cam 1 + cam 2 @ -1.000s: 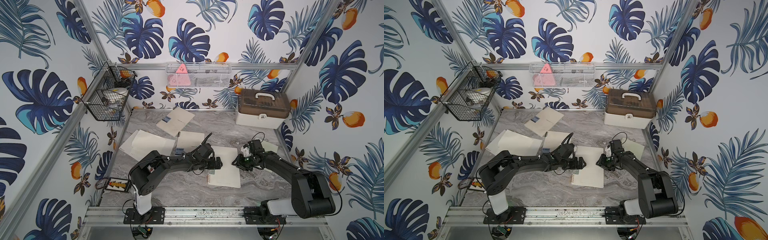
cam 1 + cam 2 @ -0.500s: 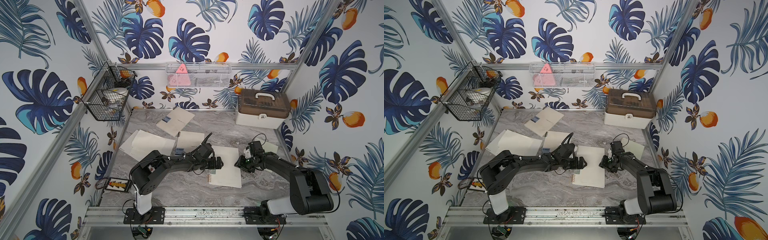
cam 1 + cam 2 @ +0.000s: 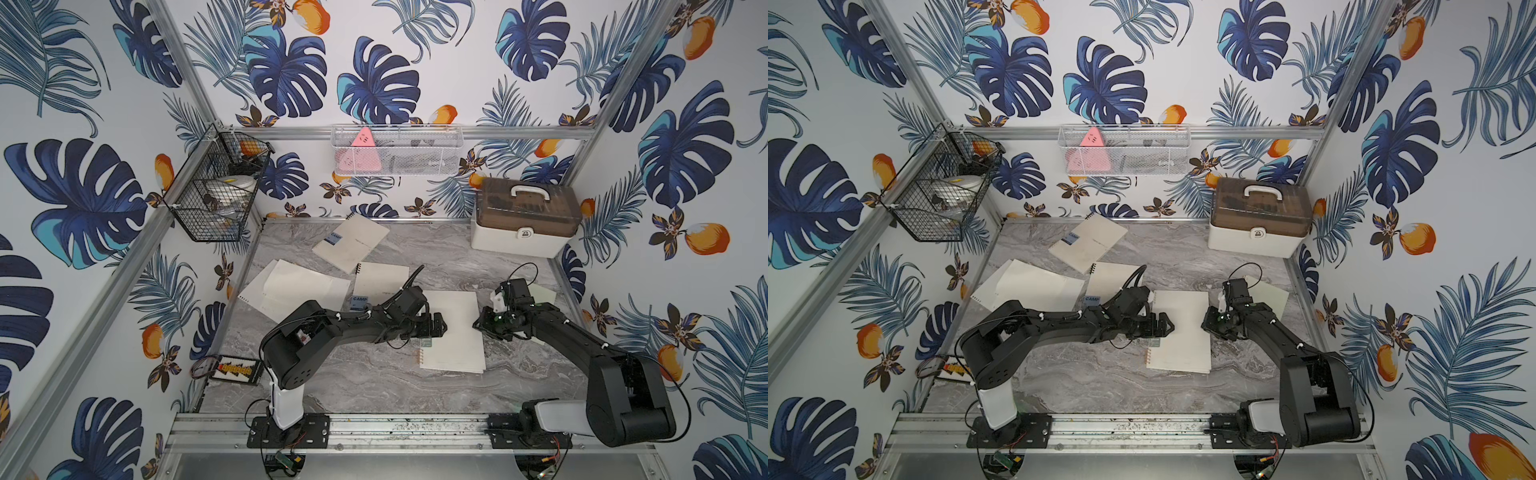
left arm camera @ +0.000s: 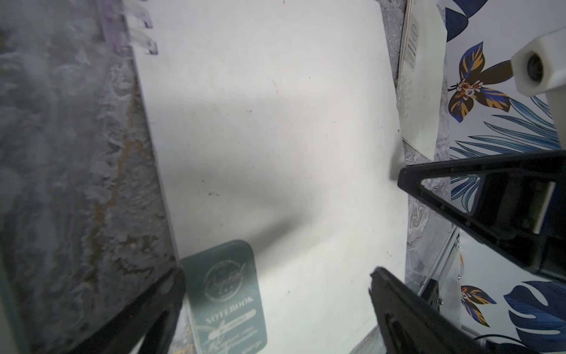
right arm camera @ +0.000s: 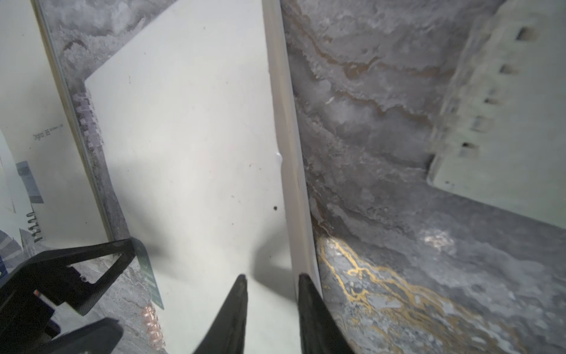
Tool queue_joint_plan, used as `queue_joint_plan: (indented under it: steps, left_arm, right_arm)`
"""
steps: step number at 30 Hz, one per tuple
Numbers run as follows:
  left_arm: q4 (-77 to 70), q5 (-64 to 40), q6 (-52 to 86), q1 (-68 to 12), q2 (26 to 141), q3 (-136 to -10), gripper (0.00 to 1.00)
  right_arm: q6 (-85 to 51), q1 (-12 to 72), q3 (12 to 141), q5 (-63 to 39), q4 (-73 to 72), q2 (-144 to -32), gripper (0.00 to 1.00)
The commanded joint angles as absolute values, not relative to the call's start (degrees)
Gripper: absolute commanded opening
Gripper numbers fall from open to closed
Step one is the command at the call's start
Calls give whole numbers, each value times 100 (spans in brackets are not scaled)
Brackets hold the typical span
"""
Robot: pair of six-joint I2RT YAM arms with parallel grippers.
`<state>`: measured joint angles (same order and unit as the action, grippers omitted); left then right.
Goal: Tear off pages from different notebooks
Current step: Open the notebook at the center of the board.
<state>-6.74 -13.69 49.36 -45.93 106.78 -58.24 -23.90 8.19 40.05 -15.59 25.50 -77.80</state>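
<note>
A notebook [image 3: 455,332] [image 3: 1183,332] with a white face and a teal label [image 4: 223,294] lies in the middle of the table. My left gripper [image 3: 440,328] [image 4: 277,272] hovers over its spiral side, wide open, with the label between its fingers. At the notebook's free edge my right gripper [image 3: 478,326] [image 5: 272,275] has its jaws a narrow gap apart. One finger is over the face and the other against the edge. Two notebooks with blue labels [image 3: 351,243] [image 3: 384,276] lie further back. Loose pages [image 3: 291,291] lie at the left, and one punched sheet [image 3: 542,293] at the right.
A white box with a brown lid [image 3: 525,220] stands at the back right. A black wire basket [image 3: 216,187] hangs on the left wall and a white mesh basket [image 3: 397,151] on the back wall. A small black case [image 3: 237,368] sits at the table's front left.
My right gripper's jaws have narrowed at the notebook's free edge. The left arm has stayed almost still, open throughout.
</note>
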Motion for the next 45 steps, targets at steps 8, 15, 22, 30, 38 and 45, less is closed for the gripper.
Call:
queue_joint_plan:
  steps: [8,15,22,30,38,45]
  left_arm:
    - [-575,-1441,5052,-4589,10668,-5777,99]
    - [-759,-1468,5165,-4592,10595,-5663,99]
    - [-985,-1351,5360,-4547,10284,-5363,99]
    - [-1601,-1660,5718,-4151,9869,-4755,99]
    - [-2222,-1679,6091,-3660,8993,-3953,99]
    - [-2200,-1124,6379,-2976,7341,-3263,99]
  right_arm:
    - [-2162,884,4246,-1958,2743,-8064,32]
    - [-3409,888,3659,-3602,1099,-7164,40]
    - [-4653,894,3149,-4288,-523,-6983,47]
    - [-4994,1026,3272,-4577,-1021,-6928,46]
    - [-4501,2085,3902,-4069,-504,-7092,46]
    - [-4111,3138,4428,-3800,-551,-7650,48]
